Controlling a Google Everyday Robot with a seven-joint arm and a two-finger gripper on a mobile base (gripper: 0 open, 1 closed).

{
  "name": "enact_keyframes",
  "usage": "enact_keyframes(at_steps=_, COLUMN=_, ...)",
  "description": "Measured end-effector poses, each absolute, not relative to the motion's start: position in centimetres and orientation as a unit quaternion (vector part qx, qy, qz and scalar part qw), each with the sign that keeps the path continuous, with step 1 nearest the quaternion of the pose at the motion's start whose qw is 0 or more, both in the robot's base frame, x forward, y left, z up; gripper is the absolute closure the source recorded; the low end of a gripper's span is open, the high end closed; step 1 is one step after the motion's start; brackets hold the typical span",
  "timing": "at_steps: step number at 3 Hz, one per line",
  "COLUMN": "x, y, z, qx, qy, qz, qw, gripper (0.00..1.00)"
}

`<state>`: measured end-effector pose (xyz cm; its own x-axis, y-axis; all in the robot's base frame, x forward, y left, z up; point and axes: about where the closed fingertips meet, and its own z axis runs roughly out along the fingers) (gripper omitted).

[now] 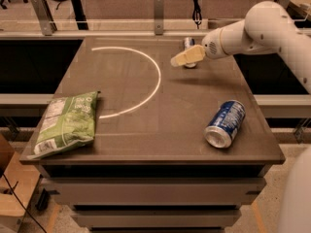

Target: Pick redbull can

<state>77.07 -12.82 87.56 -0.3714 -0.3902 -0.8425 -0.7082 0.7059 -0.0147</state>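
Observation:
The redbull can (188, 43) is a slim silver and blue can with a shiny top, at the far right part of the table (146, 144). My gripper (181, 59) reaches in from the right on a white arm (257, 30). It lies across the front of the can and hides the can's middle. The can's top shows above the gripper and a bit of its base shows below. I cannot tell whether the gripper touches the can.
A wider blue can (225, 123) lies on its side near the table's front right. A green chip bag (66, 122) lies at the front left. A white arc (154, 79) is painted on the tabletop. Rails and posts stand behind the table.

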Motion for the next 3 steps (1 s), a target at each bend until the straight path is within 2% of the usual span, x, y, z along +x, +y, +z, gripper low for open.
enact_keyframes(at_steps=2, x=80.2, y=-13.2, z=83.8, qx=-0.285, qy=0.838, qz=0.171, qw=0.432, gripper=0.00)
enact_keyframes(at_steps=3, x=80.9, y=-15.0, z=83.6, qx=-0.257, qy=0.848, qz=0.161, qw=0.435, gripper=0.19)
